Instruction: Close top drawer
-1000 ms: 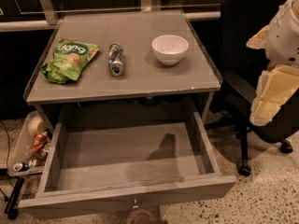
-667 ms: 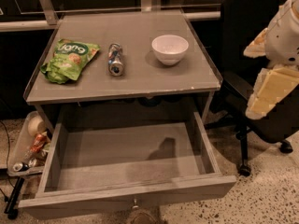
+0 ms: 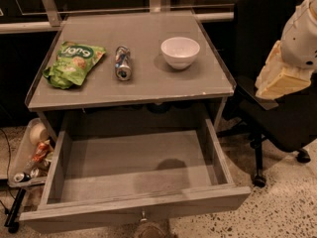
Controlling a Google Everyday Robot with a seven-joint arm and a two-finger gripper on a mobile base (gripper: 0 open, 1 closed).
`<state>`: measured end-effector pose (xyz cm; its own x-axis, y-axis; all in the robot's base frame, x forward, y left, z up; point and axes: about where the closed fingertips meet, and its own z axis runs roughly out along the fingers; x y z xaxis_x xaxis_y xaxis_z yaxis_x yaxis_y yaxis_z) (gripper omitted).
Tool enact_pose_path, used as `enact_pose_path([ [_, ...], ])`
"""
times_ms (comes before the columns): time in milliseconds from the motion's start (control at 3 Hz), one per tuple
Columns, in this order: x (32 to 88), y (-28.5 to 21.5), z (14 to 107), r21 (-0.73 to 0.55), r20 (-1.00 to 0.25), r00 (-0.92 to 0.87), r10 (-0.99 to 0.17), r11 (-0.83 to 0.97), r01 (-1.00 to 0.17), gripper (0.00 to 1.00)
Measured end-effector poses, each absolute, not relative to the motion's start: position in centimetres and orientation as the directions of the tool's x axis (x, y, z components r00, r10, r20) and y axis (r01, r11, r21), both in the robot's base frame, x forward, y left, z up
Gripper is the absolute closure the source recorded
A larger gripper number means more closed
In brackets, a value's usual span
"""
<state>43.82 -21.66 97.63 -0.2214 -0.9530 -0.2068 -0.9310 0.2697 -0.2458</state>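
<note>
The top drawer [image 3: 133, 172] of the grey cabinet is pulled far out toward me. It is a broad shallow box, and its inside shows nothing in it. Its flat front [image 3: 89, 216] lies along the bottom edge of the view, with the small round knob [image 3: 143, 215] at its centre. My gripper [image 3: 280, 79] hangs at the right edge on the white arm [image 3: 302, 33], in front of the black chair. It is to the right of the cabinet top, above and behind the drawer's right front corner, and touches neither.
On the cabinet top [image 3: 148, 83] lie a green snack bag [image 3: 73, 63], a crushed can [image 3: 122, 62] and a white bowl [image 3: 180, 51]. A black office chair [image 3: 277, 103] stands to the right. A bin with rubbish [image 3: 30, 155] sits at the left of the drawer.
The gripper has partly closed. The drawer has stayed open in the same place.
</note>
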Motion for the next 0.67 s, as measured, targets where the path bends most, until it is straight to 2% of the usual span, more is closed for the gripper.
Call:
enact_pose_path([
  [333,43.82,-21.66,97.63,-0.246,-0.207,-0.221,-0.953,0.270,-0.931,0.88],
  [667,43.82,-21.66,97.63,-0.246,-0.207,-0.221,-0.953,0.270,-0.931,1.00],
])
